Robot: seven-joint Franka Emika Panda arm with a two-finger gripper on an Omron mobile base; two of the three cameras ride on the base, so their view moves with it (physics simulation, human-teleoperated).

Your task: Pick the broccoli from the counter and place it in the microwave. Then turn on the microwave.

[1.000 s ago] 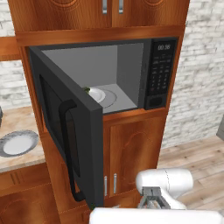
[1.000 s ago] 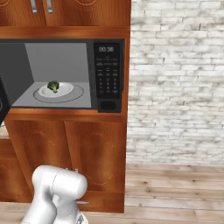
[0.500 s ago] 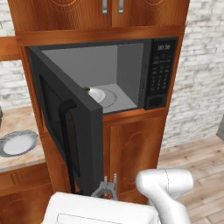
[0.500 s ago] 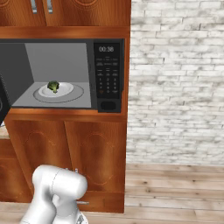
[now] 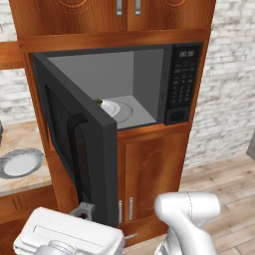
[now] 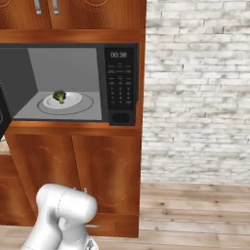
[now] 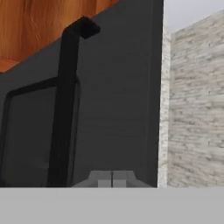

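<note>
Broccoli (image 6: 59,96) sits on the turntable inside the microwave (image 6: 73,83), door (image 5: 82,149) wide open. Gripper (image 5: 84,211) low by the door's outer face; can't tell if spread or closed. Risk: push near the hinge or snag the handle (image 7: 63,109) and the door won't close, so no start.

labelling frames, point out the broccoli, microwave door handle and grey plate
broccoli (image 6: 59,96): right base view, on the dark-green floret top.
door handle (image 5: 76,149): left base view, mid vertical bar.
grey plate (image 5: 7,162): left base view, its left rim.
</note>
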